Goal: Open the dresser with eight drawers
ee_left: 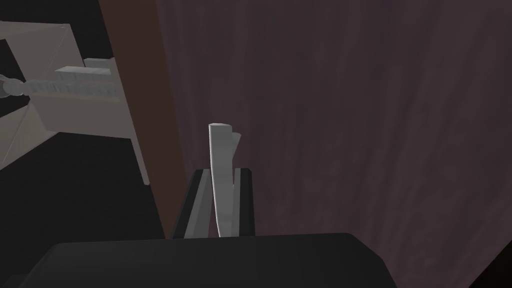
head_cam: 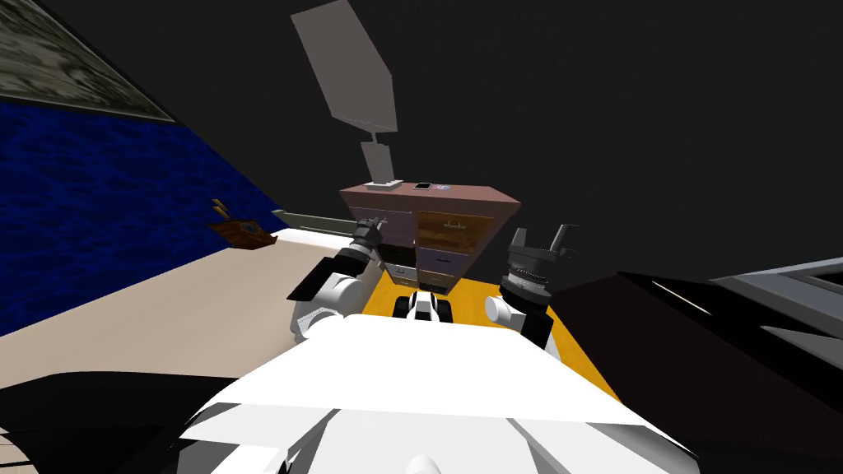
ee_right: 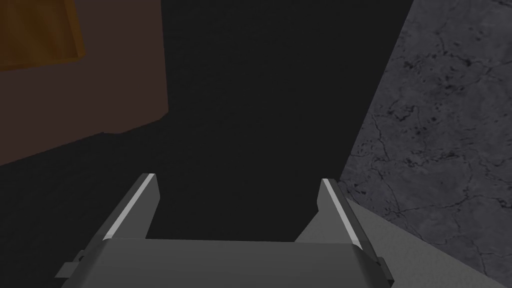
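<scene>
The brown dresser (head_cam: 461,197) stands straight ahead, with two columns of drawers, purple-grey on the left and wood-brown on the right. My left gripper (head_cam: 372,224) reaches its top left drawer (head_cam: 397,222) at handle height. In the left wrist view its fingers (ee_left: 220,170) stand pressed close together against the dull purple drawer front (ee_left: 350,125); the handle is visible between them. My right gripper (head_cam: 543,235) is raised to the right of the dresser, away from it. It is open (ee_right: 239,180) with nothing between its fingers.
An orange rug (head_cam: 482,300) lies before the dresser. A grey panel on a stand (head_cam: 350,74) and small items (head_cam: 422,186) sit on the top. A wooden object (head_cam: 240,232) lies on the floor at left. Dark furniture (head_cam: 700,346) stands close on my right.
</scene>
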### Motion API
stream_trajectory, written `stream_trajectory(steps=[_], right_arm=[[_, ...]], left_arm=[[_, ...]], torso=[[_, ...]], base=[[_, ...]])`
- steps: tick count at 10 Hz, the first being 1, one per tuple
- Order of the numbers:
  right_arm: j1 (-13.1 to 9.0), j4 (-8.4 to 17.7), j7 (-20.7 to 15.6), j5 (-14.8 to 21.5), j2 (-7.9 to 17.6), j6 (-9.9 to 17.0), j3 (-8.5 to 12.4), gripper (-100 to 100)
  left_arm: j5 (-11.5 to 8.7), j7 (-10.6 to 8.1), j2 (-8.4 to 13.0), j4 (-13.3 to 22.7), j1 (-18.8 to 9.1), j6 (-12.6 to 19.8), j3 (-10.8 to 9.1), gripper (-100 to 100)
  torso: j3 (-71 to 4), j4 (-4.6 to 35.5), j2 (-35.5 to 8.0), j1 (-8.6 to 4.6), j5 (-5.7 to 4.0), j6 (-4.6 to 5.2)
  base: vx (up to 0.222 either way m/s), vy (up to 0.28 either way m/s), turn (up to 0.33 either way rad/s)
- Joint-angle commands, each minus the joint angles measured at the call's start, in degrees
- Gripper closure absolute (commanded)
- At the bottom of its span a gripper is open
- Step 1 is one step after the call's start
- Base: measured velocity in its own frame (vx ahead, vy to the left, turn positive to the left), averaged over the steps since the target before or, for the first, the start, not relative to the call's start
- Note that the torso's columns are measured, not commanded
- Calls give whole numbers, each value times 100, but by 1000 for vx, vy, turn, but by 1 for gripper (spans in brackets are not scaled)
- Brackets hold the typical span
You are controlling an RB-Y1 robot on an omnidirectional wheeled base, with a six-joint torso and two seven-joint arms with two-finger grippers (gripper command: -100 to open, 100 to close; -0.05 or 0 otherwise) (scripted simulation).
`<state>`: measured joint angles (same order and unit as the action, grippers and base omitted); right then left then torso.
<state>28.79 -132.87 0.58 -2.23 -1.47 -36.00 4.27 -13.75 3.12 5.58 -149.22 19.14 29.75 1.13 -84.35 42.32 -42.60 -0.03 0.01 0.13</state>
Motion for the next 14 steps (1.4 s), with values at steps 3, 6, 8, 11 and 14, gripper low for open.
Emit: stream_trajectory(steps=[3, 6, 8, 11, 14], right_arm=[[0, 0, 0, 0, 0, 0, 0, 0], [2, 0, 0, 0, -1, 0, 0, 0], [1, 0, 0, 0, 0, 0, 0, 0], [2, 0, 0, 0, -1, 0, 0, 0], [2, 0, 0, 0, 0, 0, 0, 0]], left_arm=[[550, 124, -531, 4, -269, 366, 237, 100], [940, -16, -642, 29, -297, 482, 373, 100], [1238, -179, -662, 19, -285, 480, 491, 100], [1740, -503, -703, -1, -262, 476, 728, 100], [2115, -666, -723, -11, -250, 474, 847, 100]], torso=[[-13, 7, 15, -26, -13, -4], [-24, 10, 33, -20, -13, -15], [-15, -1, 21, -13, -6, 2], [-23, -1, 33, -19, -9, -7], [-19, 0, 27, -23, -11, 2]], base=[[-143, 63, -117], [-83, 54, -93], [-87, 51, -98], [-64, 19, -59], [-57, 33, -55]])
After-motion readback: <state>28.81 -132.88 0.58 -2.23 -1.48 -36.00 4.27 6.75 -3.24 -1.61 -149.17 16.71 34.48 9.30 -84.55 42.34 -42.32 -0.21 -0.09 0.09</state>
